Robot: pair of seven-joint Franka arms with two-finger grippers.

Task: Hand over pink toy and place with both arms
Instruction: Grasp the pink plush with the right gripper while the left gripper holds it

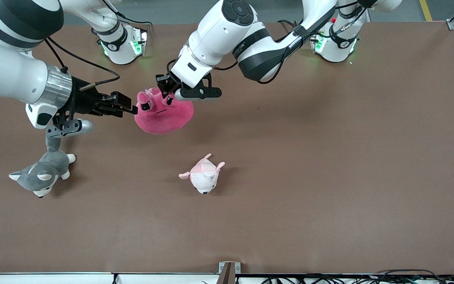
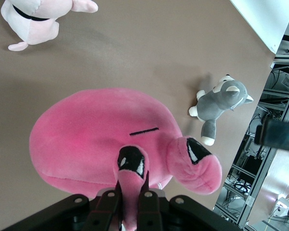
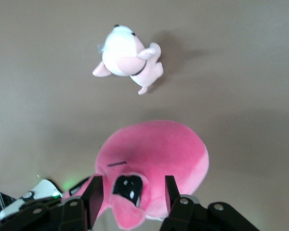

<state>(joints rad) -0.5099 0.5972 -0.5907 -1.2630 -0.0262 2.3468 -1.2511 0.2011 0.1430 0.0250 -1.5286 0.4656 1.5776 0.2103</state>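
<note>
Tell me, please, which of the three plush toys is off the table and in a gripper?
The hot-pink blob toy: the left gripper is pinched shut on its ear. The grey husky and pale pink-and-white plush lie untouched on the table.

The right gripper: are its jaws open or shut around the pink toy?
Open. In the right wrist view the right gripper has its jaws spread on either side of the pink toy, around one eye stalk, with gaps visible.

pink toy (image 1: 164, 112): soft matt plush | table (image 1: 329, 177): matt brown | arms (image 1: 227, 35): glossy white plastic
</note>
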